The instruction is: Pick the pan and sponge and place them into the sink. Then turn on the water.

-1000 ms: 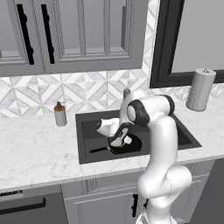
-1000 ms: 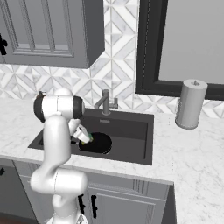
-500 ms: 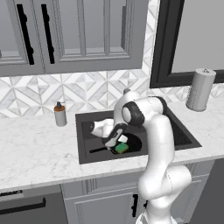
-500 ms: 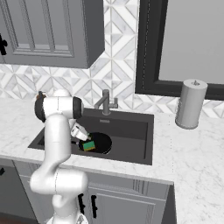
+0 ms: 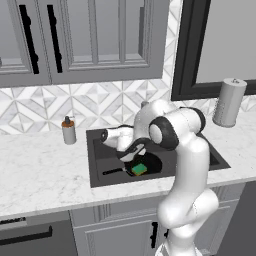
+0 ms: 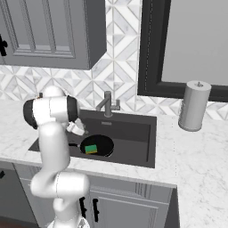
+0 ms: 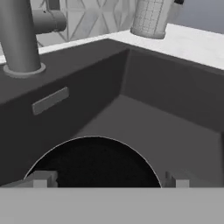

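Both placements look done: the pan (image 6: 99, 145) lies in the sink (image 6: 133, 142) with the sponge (image 6: 91, 148) on it, and the tool (image 7: 109, 179), spread wide and empty above them, has the faucet (image 6: 107, 103) left to turn on.

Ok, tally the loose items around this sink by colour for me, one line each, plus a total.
Black: 1, the pan in the sink.
Green: 1, the sponge lying on the pan.
Grey: 1, the paper towel roll on the counter.
Brown and grey: 1, the soap bottle left of the sink.
Total: 4.
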Robot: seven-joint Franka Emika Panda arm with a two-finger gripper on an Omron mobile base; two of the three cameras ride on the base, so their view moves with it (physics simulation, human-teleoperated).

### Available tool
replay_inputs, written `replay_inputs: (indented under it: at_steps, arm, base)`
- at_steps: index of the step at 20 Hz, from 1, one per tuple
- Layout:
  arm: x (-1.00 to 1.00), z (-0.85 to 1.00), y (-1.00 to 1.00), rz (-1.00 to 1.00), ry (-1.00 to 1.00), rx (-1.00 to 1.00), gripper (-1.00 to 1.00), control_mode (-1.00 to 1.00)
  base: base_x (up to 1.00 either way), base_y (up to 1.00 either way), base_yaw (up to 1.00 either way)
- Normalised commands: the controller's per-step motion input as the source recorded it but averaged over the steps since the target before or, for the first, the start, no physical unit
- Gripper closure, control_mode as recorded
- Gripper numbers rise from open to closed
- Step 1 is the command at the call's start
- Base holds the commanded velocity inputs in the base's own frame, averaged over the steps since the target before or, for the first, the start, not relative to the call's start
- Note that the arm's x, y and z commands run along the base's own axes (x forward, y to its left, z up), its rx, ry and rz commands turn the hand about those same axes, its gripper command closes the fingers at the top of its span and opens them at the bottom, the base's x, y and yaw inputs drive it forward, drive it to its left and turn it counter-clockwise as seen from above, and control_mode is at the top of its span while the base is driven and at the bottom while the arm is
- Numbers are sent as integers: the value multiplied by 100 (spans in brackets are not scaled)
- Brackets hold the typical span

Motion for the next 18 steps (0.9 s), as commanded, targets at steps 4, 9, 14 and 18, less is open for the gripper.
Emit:
replay_inputs:
  at_steps: [4,9,14,18]
  arm:
    - [-95,57,7,0,-48,3,-100,-100]
    - [-100,59,24,-2,-49,0,-100,-100]
    - [-89,92,6,0,-22,5,-100,-100]
    - [-89,88,-7,2,-9,22,-100,-100]
  base:
    - [0,0,0]
    - [0,0,0]
    - [0,0,0]
    - [0,0,0]
